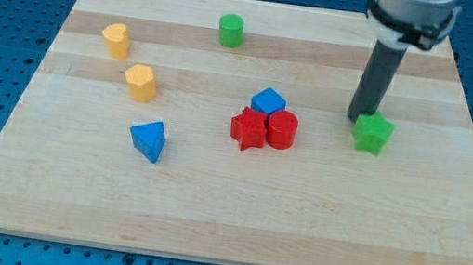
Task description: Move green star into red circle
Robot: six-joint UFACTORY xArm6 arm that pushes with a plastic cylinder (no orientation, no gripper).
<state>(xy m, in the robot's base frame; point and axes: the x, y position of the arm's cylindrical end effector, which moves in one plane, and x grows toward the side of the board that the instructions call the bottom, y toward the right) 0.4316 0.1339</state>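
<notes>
- Red circle [281,130] sits mid-desk, touching a red star [248,130] and a blue block [268,102].
- Green star [373,132], nearer the desk's right edge, is well apart from it: the push remains.
- My tip [358,118], a bare rod end effector holding nothing, touches the star's upper-left side.

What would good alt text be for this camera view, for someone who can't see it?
My tip touches the top-left edge of the green star at the view's right of a wooden board. Left of it cluster a red circle, red star and blue cube. Further left are two yellow blocks, a blue block and, near the top, a green cylinder.
</notes>
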